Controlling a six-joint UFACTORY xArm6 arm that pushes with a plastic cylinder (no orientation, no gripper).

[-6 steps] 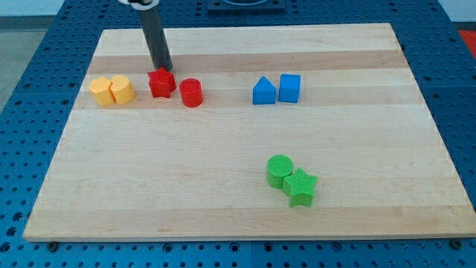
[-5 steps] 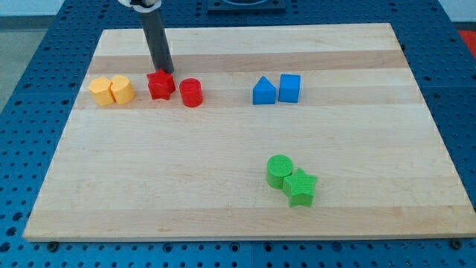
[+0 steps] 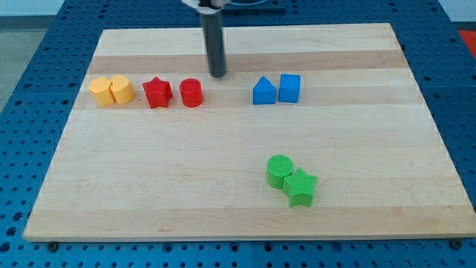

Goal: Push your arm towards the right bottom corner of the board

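Wooden board [image 3: 245, 216] fills most of the view, sitting on a blue pegboard table [image 3: 30, 112]; all four board edges are visible. Our rod [image 3: 214, 41] comes down from the far edge, nearly upright, its long axis leaning slightly right toward the bottom. Our tip [image 3: 218, 75] rests on bare wood in the far middle, between the red cylinder [image 3: 191, 92] on its near left and the blue triangular block [image 3: 263, 91] on its near right, touching neither. We carry no pincer, just the plain rod, so nothing is gripped. The blue cube [image 3: 290, 87] stands just off the triangular block's right side. The red star [image 3: 157, 92] sits just left of the red cylinder. Two yellow blocks [image 3: 111, 90], shapes hard to tell, touch each other near the left edge. The green cylinder [image 3: 280, 170] and green star [image 3: 300, 186] touch in the near right-centre. Bare wood runs from our tip through the middle, and the near right corner beyond the green pair is open too.
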